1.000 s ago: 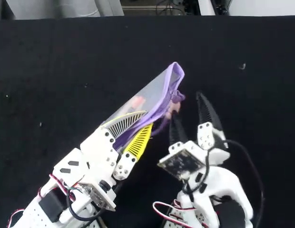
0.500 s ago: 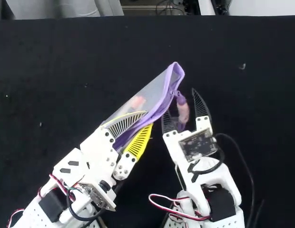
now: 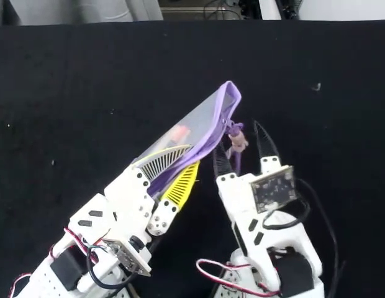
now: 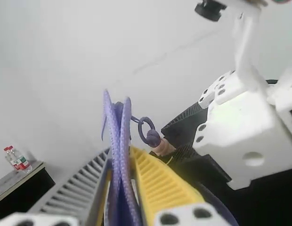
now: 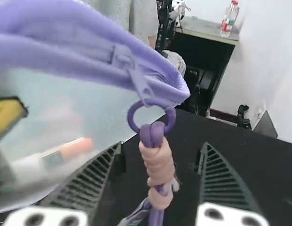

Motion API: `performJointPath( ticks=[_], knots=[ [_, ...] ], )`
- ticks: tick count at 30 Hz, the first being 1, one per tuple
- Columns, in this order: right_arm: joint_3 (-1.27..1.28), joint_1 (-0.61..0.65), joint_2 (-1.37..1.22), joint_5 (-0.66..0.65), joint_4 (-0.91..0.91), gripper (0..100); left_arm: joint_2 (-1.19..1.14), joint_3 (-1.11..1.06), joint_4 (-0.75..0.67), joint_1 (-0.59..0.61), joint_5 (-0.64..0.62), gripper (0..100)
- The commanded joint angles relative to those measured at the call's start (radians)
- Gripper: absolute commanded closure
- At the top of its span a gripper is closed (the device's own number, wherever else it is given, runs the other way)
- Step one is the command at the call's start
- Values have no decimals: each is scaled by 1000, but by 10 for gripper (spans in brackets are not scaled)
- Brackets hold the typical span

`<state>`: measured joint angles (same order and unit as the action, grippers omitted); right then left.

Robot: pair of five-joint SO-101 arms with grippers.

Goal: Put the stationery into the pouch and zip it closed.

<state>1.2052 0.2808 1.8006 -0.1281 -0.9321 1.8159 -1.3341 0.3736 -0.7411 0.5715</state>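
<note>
A clear pouch (image 3: 195, 127) with a purple zipper edge is held up off the black table (image 3: 74, 74), tilted, one corner high. My left gripper (image 3: 174, 169) is shut on its lower end, one yellow finger (image 4: 160, 181) and one pale finger (image 4: 75, 188) flat against the purple edge (image 4: 118, 150). Inside lies a pen-like item with an orange tip (image 5: 66, 149). The zipper pull (image 5: 155, 160), a purple ring with a pink bead, hangs from the slider. My right gripper (image 3: 243, 152) is open, its black fingers (image 5: 221, 181) on either side of the pull, not touching it.
The right arm's white body (image 4: 240, 127) stands close beside the pouch. Behind the table's far edge are grey furniture and cables (image 3: 199, 9). Dark tabletop spreads to the left and far side.
The right arm has swung and rolled its wrist, bringing the hanging zipper pull between its open fingers. The left arm and pouch have stayed still.
</note>
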Motion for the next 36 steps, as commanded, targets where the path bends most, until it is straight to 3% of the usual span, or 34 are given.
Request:
performJointPath(
  ticks=[1, 12, 22, 30, 36],
  knots=[
    [-67, 8, 88, 26, -28, 755, 11, 94, -28, -4, 14, 973],
    [-35, 9, 90, 87, -26, 758, 11, 93, -28, -4, 14, 973],
    [-22, 9, 90, 84, -11, 980, 11, 93, -28, -4, 14, 973],
    [-38, 8, 90, 74, -17, 987, 11, 94, 25, -4, 14, 973],
    [-119, 8, 88, -31, -18, 988, 11, 104, 26, -4, 17, 973]
  ],
)
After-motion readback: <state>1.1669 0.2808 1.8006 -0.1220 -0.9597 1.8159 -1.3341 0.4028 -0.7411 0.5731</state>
